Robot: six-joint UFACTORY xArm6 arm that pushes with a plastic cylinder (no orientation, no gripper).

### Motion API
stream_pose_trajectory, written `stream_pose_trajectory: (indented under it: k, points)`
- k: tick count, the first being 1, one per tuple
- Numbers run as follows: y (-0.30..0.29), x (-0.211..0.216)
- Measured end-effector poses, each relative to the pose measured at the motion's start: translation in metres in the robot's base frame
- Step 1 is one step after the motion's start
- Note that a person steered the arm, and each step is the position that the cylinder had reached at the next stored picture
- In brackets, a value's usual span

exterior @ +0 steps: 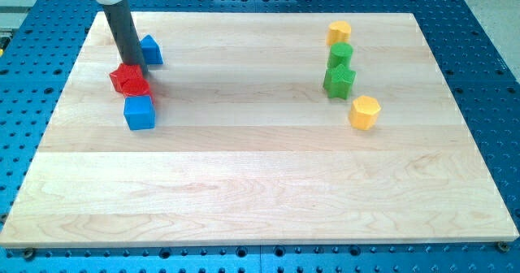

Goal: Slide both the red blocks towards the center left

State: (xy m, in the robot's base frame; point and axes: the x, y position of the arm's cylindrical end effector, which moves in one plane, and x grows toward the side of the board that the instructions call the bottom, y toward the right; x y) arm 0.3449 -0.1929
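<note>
The dark rod stood near the far-left corner of the wooden worktop (260, 184), my tip (132, 64) pressed against the top edge of a red star-shaped block (127, 80). The arm carried no claw, so there was nothing to be released or clenched. A second red block (147, 90) showed just below the star and slightly to the view's right, touching it, its shape round. Directly below the pair, toward the view's bottom, a blue cube (140, 112) sat touching them. Another blue block (151, 50) lay just beside the rod on the view's right, nearer the far edge. Toward the far-right corner, well apart from the rod, a yellow block (339, 32), a green block (340, 55), a green star-shaped block (339, 81) and a yellow hexagonal block (365, 111) ran in a loose line from the far edge down toward the worktop's middle.
</note>
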Motion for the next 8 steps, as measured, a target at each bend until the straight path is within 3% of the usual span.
stream_pose_trajectory:
  k: [2,3,4,5,7,8]
  points:
    - [-0.032,0.01]
    - [-0.013,0.008]
    - [0.019,-0.02]
    - [0.059,0.002]
    - [0.009,0.052]
    - [-0.017,0.058]
